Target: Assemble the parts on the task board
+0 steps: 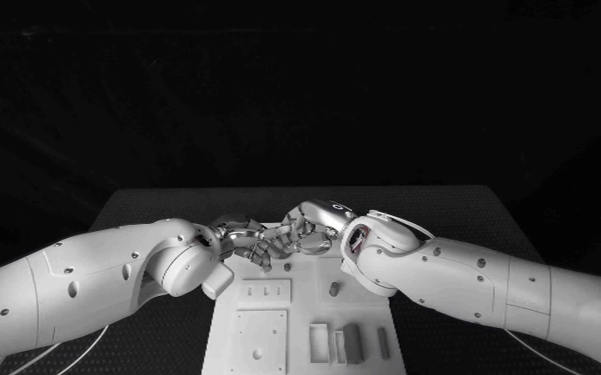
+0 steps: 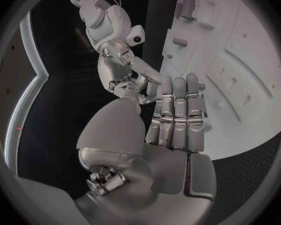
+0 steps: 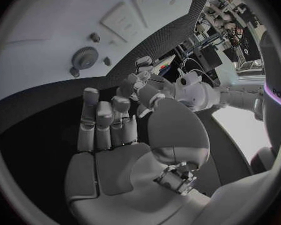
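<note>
The left robot hand (image 1: 251, 240) and the right robot hand (image 1: 316, 221) meet fingertip to fingertip over the far end of the task board (image 1: 294, 319), so close that from the head view their silver fingers tangle together and I cannot tell there whether anything sits between them. From the left wrist, the left hand's fingers (image 2: 178, 115) lie straight and side by side, thumb out to one side, nothing in the palm; from the right wrist, the right hand's fingers (image 3: 103, 120) stand apart and gently curled, also holding nothing that I can see. Both white forearms slant inward from the near corners of the table (image 1: 464, 206), reaching in over the board's far end only and leaving it uncovered from the middle to the near end. There, a small dark part (image 1: 334, 288) stands in the board just beside the right forearm, and a cluster of upright block parts (image 1: 340, 343) stands toward the near end, well apart from both hands. The right wrist view also shows a gear (image 3: 85, 58) lying on the board with small pegs near it. Past the board's far edge the black table runs on bare to its back edge, and there is open table to either side beyond the arms.
</note>
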You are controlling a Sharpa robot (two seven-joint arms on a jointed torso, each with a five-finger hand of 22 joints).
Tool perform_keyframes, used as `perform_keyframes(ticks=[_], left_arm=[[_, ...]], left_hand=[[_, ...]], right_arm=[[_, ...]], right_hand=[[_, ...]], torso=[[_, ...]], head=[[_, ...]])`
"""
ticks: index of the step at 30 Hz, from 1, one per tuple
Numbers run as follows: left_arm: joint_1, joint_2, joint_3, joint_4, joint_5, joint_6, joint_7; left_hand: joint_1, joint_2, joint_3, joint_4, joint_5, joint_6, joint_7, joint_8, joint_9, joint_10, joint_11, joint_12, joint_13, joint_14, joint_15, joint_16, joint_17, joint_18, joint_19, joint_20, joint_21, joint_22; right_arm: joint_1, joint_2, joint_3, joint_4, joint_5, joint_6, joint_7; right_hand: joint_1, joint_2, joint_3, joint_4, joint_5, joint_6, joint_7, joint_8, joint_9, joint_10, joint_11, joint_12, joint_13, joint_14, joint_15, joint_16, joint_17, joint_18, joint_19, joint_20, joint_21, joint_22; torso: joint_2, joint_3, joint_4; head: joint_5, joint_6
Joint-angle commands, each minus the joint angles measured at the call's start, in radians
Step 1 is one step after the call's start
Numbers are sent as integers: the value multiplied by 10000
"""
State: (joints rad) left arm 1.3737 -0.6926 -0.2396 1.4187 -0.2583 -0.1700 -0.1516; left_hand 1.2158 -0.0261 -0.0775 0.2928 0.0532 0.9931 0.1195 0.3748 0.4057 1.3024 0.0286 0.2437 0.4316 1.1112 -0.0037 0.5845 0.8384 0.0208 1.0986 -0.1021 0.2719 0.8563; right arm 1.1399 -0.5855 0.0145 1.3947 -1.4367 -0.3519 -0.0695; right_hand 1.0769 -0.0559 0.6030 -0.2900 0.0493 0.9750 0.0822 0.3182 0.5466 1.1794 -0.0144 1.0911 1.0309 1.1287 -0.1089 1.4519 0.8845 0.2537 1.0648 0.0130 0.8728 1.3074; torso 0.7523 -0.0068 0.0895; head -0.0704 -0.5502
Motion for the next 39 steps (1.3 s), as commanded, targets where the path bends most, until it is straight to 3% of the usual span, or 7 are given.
perform_keyframes(ticks=[1,16,25,39], left_arm=[[9,76,18,60,59,42,118],[9,85,19,41,79,-82,132],[8,111,19,15,80,-120,99],[7,154,18,-7,80,-103,79]], left_hand=[[44,-18,-67,-4,-45,-58,12,-64,-3,-84,3,-38,19,-41,-18,-34,-12,169,-49,-28,-67,15],[704,255,-22,-53,-43,-25,-8,-70,47,-45,-16,-102,173,-11,-32,7,-48,197,-16,-30,-86,83],[1930,480,635,-40,-30,59,-35,-66,98,28,-32,-172,324,39,-41,58,-87,178,35,-25,-118,141],[2462,613,1035,-66,45,173,-79,-92,127,102,-53,-274,466,62,-55,111,-129,147,49,-44,-176,201]], right_arm=[[-5,104,0,37,-86,160,78],[-6,199,-1,20,-72,180,74],[-7,215,-1,54,-72,241,20],[-8,235,-1,35,-72,238,-30]], right_hand=[[-65,-28,-7,45,-2,216,149,33,85,28,-1,33,9,4,-84,50,16,81,49,-13,68,182],[-81,-31,-7,43,-2,227,146,33,90,24,-4,36,13,0,-86,53,16,81,47,-13,70,180],[-95,-47,-11,40,-2,227,145,28,91,21,-5,38,16,-3,-87,55,16,81,44,-13,71,180],[-102,-42,-5,40,-2,232,143,25,94,19,-7,41,20,-4,-90,58,17,81,44,-15,74,178]], torso=[[-1,-10,8],[3,-5,-1],[-2,1,4],[5,7,-4]], head=[[-10,-19],[4,-29],[8,-40],[28,-60]])
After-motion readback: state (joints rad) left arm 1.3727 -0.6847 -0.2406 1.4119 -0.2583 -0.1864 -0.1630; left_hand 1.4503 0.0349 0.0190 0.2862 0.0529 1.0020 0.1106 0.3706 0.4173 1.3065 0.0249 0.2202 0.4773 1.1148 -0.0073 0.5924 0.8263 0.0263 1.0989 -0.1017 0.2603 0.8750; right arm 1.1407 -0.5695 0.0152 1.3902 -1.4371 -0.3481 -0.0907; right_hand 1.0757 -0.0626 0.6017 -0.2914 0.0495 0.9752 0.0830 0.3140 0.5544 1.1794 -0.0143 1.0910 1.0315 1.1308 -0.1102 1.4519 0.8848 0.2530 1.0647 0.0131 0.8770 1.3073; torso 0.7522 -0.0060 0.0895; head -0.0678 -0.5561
